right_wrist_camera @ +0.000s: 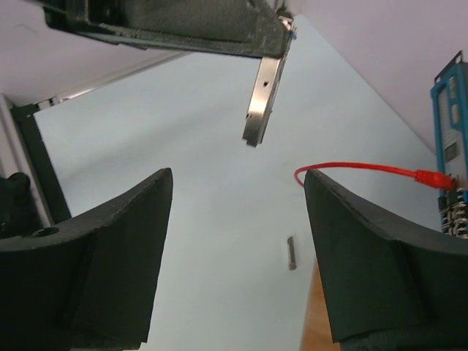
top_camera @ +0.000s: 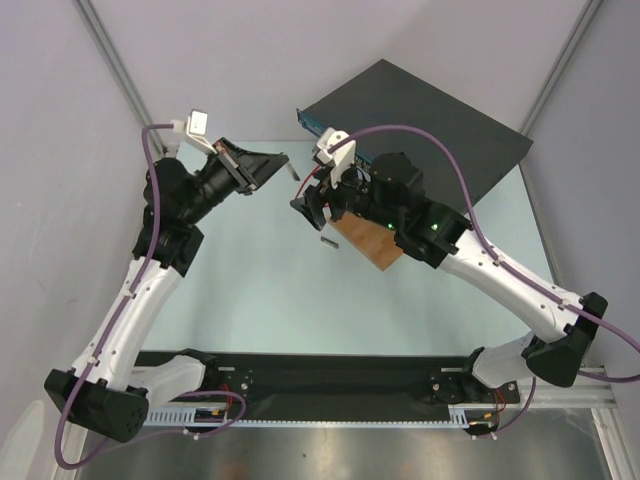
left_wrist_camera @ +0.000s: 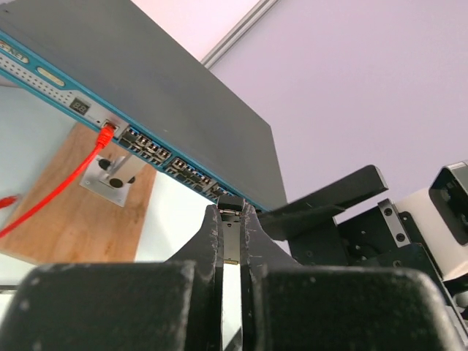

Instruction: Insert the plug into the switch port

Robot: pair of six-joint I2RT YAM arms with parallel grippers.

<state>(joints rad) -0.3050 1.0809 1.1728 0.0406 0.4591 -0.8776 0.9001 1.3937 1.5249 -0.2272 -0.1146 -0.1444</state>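
Observation:
The switch (top_camera: 430,125) is a flat dark-grey box at the back right, its blue front face (left_wrist_camera: 139,139) carrying a row of small ports. A slim metallic plug (left_wrist_camera: 231,232) is pinched between the fingers of my left gripper (left_wrist_camera: 230,210), which is shut on it in the air a short way in front of the ports. In the right wrist view the plug (right_wrist_camera: 261,99) hangs from the left fingers above. My right gripper (right_wrist_camera: 238,175) stands open with nothing between its fingers, just right of the left gripper (top_camera: 284,167) and in front of the switch.
A brown wooden board (top_camera: 368,243) with a small metal stand (left_wrist_camera: 117,174) lies before the switch, under my right arm. A red cable (left_wrist_camera: 66,183) is plugged into a port at the face's left end. A second small module (right_wrist_camera: 292,252) lies loose on the table (top_camera: 260,270).

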